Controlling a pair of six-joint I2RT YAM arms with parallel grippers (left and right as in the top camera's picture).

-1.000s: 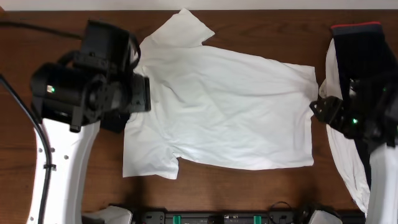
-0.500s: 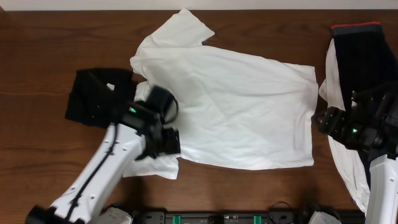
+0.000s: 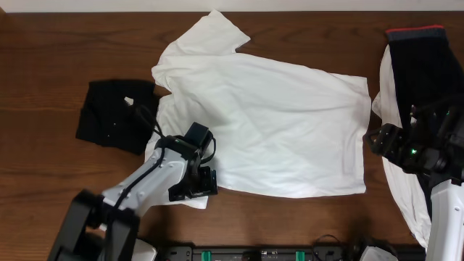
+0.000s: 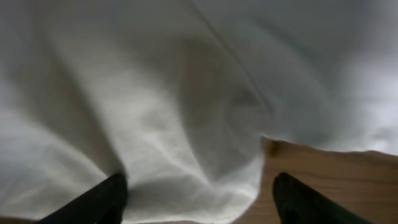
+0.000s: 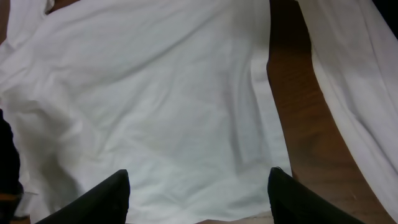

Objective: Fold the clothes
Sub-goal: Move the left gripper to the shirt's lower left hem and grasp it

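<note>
A white T-shirt [image 3: 268, 123] lies spread flat on the brown table, collar to the left and hem to the right. My left gripper [image 3: 204, 183] is open, low over the shirt's near left sleeve; the wrist view shows wrinkled white cloth [image 4: 186, 124] between its fingers [image 4: 198, 200]. My right gripper [image 3: 377, 138] is open and empty, hovering just off the shirt's right hem; its wrist view looks across the white shirt [image 5: 155, 99] with the fingers [image 5: 198, 198] apart. A folded black garment [image 3: 114, 114] lies to the left of the shirt.
A pile of clothes [image 3: 415, 80], black with a red band over white cloth, lies at the right edge under my right arm. White cloth of that pile shows in the right wrist view [image 5: 348, 81]. Bare wood [image 3: 58, 188] lies at the front left.
My left arm has swung from over the black garment down to the shirt's near left sleeve, uncovering the black garment. My right gripper has barely shifted.
</note>
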